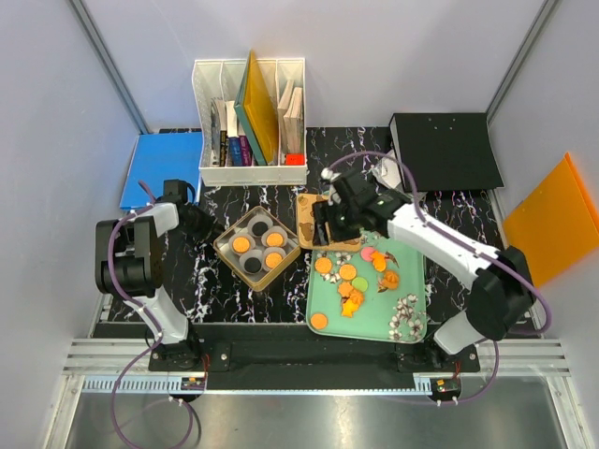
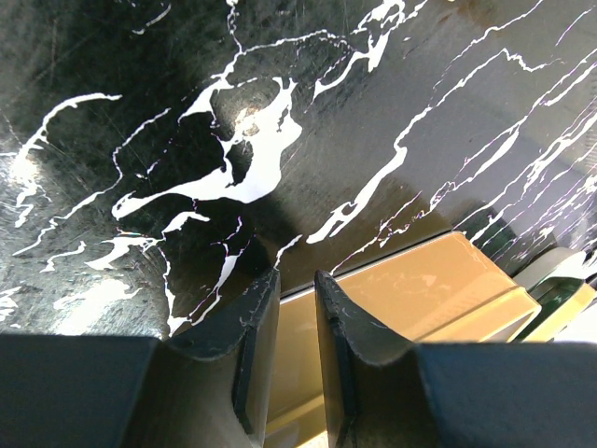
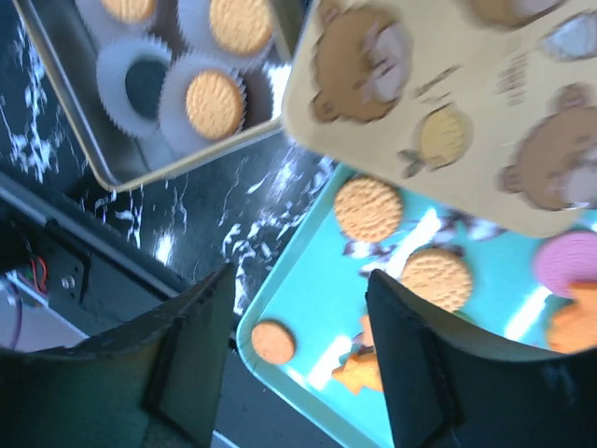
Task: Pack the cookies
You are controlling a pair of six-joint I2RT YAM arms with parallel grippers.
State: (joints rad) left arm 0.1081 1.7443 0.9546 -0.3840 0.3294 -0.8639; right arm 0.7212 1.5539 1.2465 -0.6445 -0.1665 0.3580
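Note:
Several cookies [image 1: 347, 272], mostly orange discs, lie on the mint-green tray [image 1: 412, 329]. More cookies [image 1: 241, 245] sit in white paper cups inside the metal tin [image 1: 225, 253]. My right gripper [image 1: 323, 229] hovers open and empty over a bear-print lid at the tray's far left corner. In the right wrist view the right gripper [image 3: 300, 280] frames bare tray [image 3: 317, 299], with orange cookies [image 3: 367, 208] beyond and one small cookie [image 3: 273, 342] near the rim. My left gripper [image 1: 208, 224] rests by the tin's left corner. Nothing lies between the narrowly parted jaws of the left gripper [image 2: 297, 280], and the tin's gold wall [image 2: 420, 289] shows past them.
A white file rack [image 1: 249, 122] with books stands at the back. A blue folder [image 1: 161, 168] lies back left, a black binder [image 1: 445, 150] back right, an orange sheet [image 1: 554, 220] far right. The table top [image 2: 187, 112] is black marble-patterned.

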